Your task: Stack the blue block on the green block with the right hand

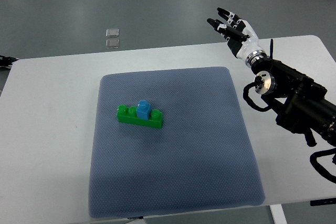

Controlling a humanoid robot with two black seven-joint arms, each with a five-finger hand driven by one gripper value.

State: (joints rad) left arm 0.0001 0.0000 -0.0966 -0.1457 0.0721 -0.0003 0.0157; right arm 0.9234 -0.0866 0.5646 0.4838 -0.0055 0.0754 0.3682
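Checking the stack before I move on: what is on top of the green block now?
The blue block sits on the green block, near its middle, with green studs showing either side. The studs beneath it are covered. The right hand is raised well away, open.

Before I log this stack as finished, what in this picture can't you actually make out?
- Whether the blue block is pressed fully onto the green block: top view, the joint is too small to see.
- Left arm: outside the frame.
- Right arm beyond the forearm: cut off by the right edge; the right hand itself shows, fingers spread.
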